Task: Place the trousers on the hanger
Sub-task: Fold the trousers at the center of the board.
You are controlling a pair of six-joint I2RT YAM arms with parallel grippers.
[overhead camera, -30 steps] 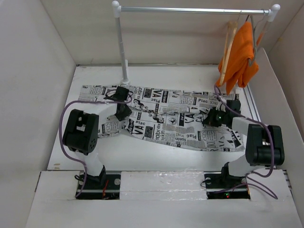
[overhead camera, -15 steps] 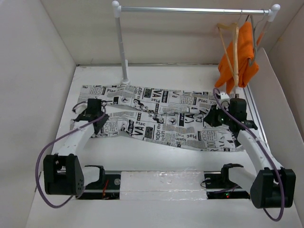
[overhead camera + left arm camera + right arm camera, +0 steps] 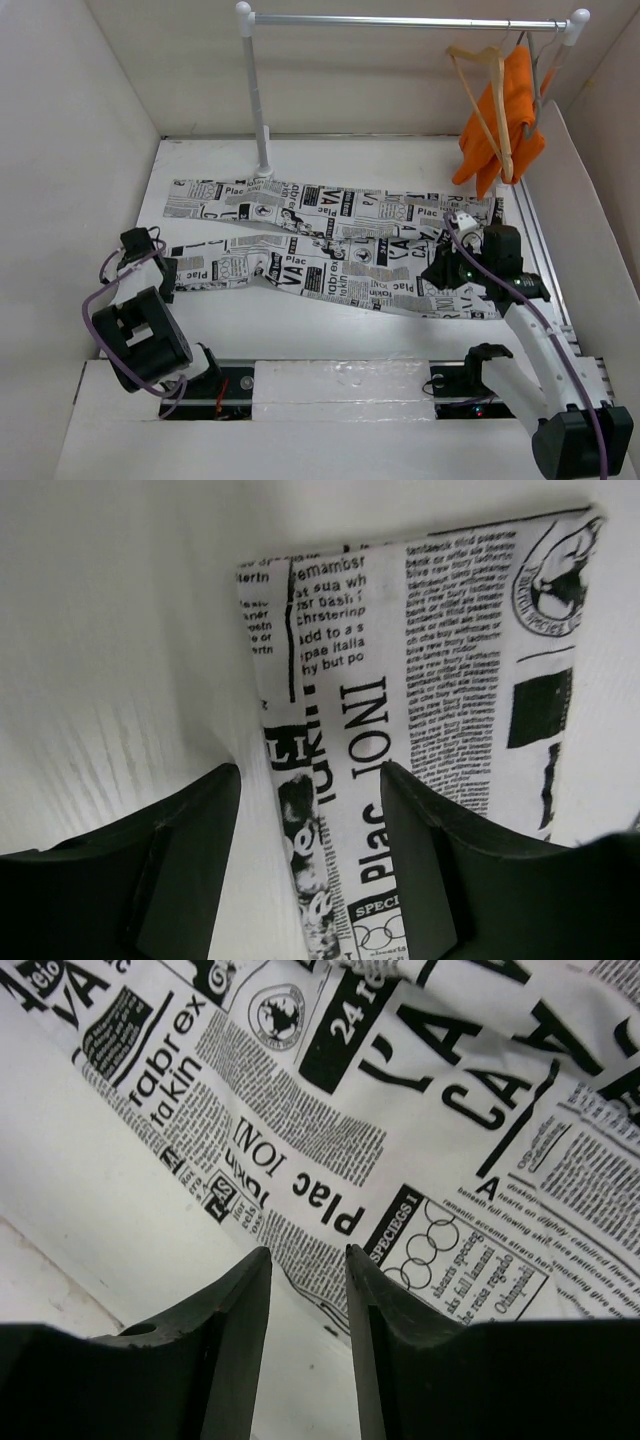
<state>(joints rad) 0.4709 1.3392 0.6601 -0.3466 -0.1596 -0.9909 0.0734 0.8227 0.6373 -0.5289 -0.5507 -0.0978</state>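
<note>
Table (image 3: 300,325): left end effector (image 3: 310,780) now by trousers (image 3: 340,250)

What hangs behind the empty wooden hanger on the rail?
The orange garment hangs right behind the hanger. What carries it is a grey hanger, only partly covered by the cloth; part of its frame shows under the rail.

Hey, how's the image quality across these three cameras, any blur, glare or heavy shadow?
Top view: even, soft light, sharp throughout, print on the trousers readable, only faint shadows. Left wrist view: the left tool is dark and blurred up close, and the whites on the left are washed out. Right wrist view: print crisp, the right tool soft-edged and unlit.
</note>
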